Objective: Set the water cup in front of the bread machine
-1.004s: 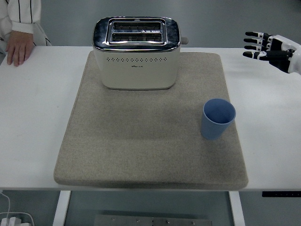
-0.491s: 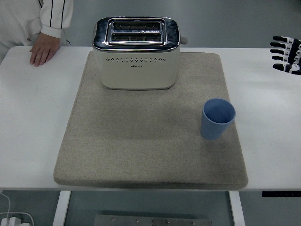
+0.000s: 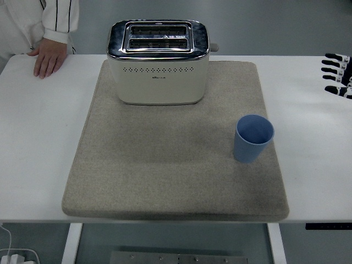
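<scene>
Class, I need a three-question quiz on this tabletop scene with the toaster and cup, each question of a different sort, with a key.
1. True or false: the blue cup stands directly in front of the toaster.
2. Multiple choice: the cup is A) lying on its side, B) upright and empty, C) held by the robot hand.
3. What surface do both the cup and toaster rest on?

Key:
1. False; it stands to the front right, near the mat's right edge.
2. B.
3. The grey mat on the white table.
</scene>
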### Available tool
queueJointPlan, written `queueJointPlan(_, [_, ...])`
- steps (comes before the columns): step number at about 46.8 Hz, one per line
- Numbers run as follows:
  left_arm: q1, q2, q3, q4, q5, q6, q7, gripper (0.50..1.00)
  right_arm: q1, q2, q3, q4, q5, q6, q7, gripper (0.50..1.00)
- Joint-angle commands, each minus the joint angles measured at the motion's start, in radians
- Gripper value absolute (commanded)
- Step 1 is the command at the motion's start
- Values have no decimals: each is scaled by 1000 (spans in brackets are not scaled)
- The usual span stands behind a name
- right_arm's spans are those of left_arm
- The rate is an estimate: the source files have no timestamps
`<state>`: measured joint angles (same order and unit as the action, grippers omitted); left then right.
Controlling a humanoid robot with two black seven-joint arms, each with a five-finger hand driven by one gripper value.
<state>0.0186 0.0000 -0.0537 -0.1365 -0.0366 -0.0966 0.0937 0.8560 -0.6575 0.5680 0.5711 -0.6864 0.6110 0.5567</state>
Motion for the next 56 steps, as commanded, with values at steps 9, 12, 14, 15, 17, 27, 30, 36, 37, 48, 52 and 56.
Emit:
queueJointPlan(9, [0, 0, 0, 0, 0, 0, 0, 1000, 52, 75, 12, -2, 116, -227, -254, 926])
queueJointPlan(12, [0, 0, 0, 0, 0, 0, 0, 1000, 57, 81, 12, -2, 208, -269, -305, 928])
queueJointPlan(14, [0, 0, 0, 0, 1, 0, 0, 1000, 63, 81, 12, -2, 257, -289, -340, 928])
queueJointPlan(15, [0, 0, 0, 0, 0, 0, 0, 1000, 66, 82, 12, -2, 274, -293, -354, 928])
queueJointPlan(17, [0, 0, 0, 0, 0, 0, 0, 1000, 77, 84, 9, -2, 289, -303, -373, 928])
queueJointPlan(27, [0, 0, 0, 0, 1, 0, 0, 1000, 81, 81, -37, 3, 181, -222, -330, 928])
queueJointPlan(30, [0, 0, 0, 0, 0, 0, 0, 1000, 80, 70, -53, 3, 82, -143, -261, 926])
queueJointPlan(36, [1, 0, 0, 0, 1, 0, 0, 1000, 75, 56, -57, 3, -47, -93, -135, 926])
queueJointPlan(37, [0, 0, 0, 0, 0, 0, 0, 1000, 74, 50, -57, 3, -59, -88, -120, 926])
queueJointPlan(48, [0, 0, 0, 0, 0, 0, 0, 1000, 69, -53, -149, 72, -116, 0, 54, 926])
queueJointPlan(52, [0, 0, 0, 0, 1, 0, 0, 1000, 64, -77, -206, 108, -117, 0, 54, 926])
queueJointPlan(56, [0, 0, 0, 0, 0, 0, 0, 1000, 44, -93, -255, 157, -117, 0, 54, 928])
